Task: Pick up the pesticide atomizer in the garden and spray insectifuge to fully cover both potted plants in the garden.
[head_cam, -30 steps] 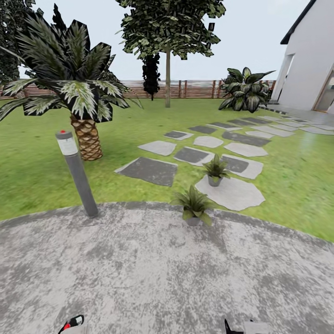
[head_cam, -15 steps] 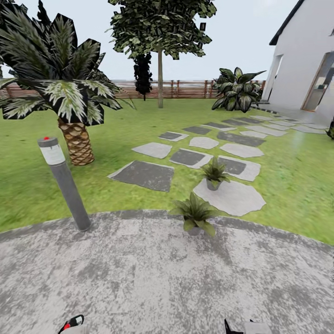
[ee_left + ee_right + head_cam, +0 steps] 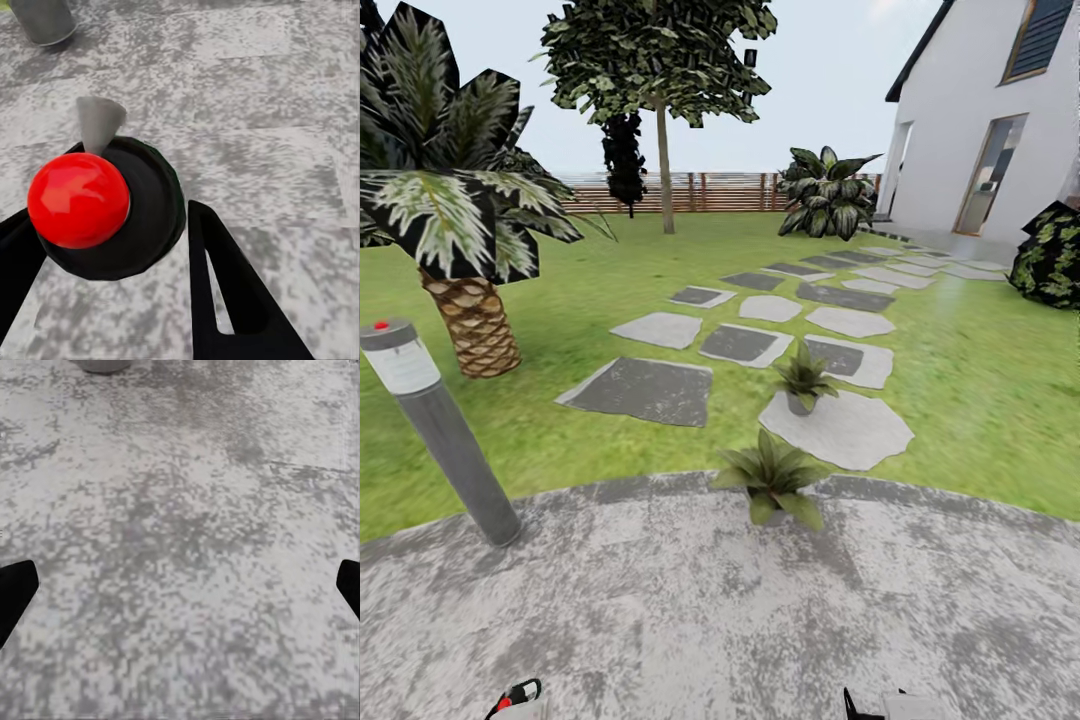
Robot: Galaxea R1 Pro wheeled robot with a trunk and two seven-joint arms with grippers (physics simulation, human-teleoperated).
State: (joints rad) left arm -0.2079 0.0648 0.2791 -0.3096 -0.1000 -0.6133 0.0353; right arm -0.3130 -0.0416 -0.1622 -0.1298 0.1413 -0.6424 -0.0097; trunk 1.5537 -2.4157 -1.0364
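The left pincer (image 3: 112, 247) is clenched on the pesticide atomizer (image 3: 112, 210): in the left wrist view its two black fingers (image 3: 225, 292) flank a round dark top with a glossy red knob and a small grey nozzle cone, seen end-on, so the bottle's long axis runs roughly along the camera's line of sight and its body is hidden beneath the cap. In the head view the same red-and-black cap (image 3: 515, 697) just peeks over the lower edge, at the robot's left. The right pincer (image 3: 180, 585) is released and holds nothing, its dark fingertips set wide at either side of the right wrist view above bare speckled paving. Outward from both lies the round grey patio (image 3: 690, 610), and at its far rim, slightly right of the robot's midline and straight ahead, sits the nearer potted plant (image 3: 770, 480); the second potted plant (image 3: 801, 378) stands beyond it on a pale stepping stone (image 3: 850, 432), a little further right. The two plants thus line up almost one behind the other, away from the robot and well apart from the pincers. A grey lamp post (image 3: 435, 425) leans at the patio edge to the left, with a palm (image 3: 460, 250) behind it on the lawn. As I judge it, the atomizer-bearing left arm is the one to bring forward, nozzle turned toward the nearer rosette first.
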